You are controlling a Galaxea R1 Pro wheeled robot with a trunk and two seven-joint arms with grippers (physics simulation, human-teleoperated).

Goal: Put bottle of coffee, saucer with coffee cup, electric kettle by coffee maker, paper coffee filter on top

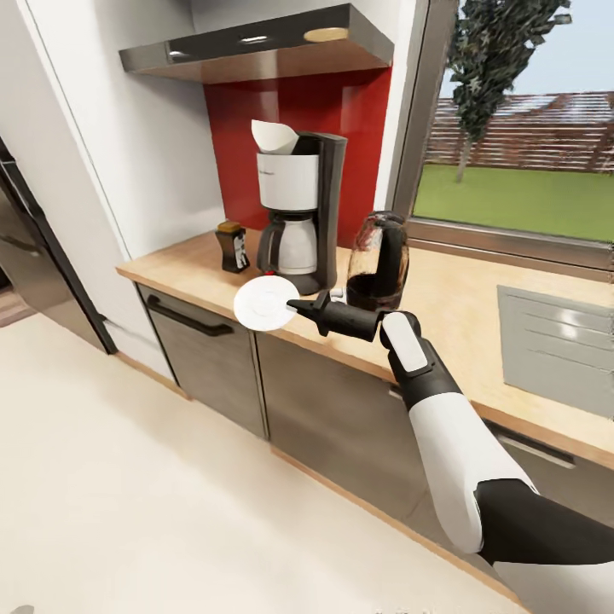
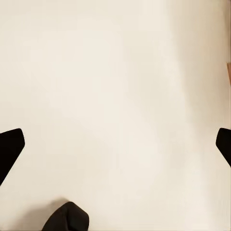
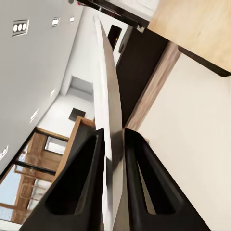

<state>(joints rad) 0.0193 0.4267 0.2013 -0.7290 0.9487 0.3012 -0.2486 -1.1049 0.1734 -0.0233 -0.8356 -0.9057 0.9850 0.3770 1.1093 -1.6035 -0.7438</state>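
- Head view: my right jaws [image 1: 294, 305] grip the saucer [image 1: 265, 303] by its rim, tilted, in front of the coffee maker [image 1: 298, 213] on the bench [image 1: 443, 298].
- Left jaws [image 2: 115, 144] stand wide over the floor [image 2: 115, 86].

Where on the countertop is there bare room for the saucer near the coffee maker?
The right pincer holds the saucer on edge over the counter's front. Bare wood lies at the front edge before the bottle and coffee maker, and between kettle and sink. Between maker and kettle it is crowded.
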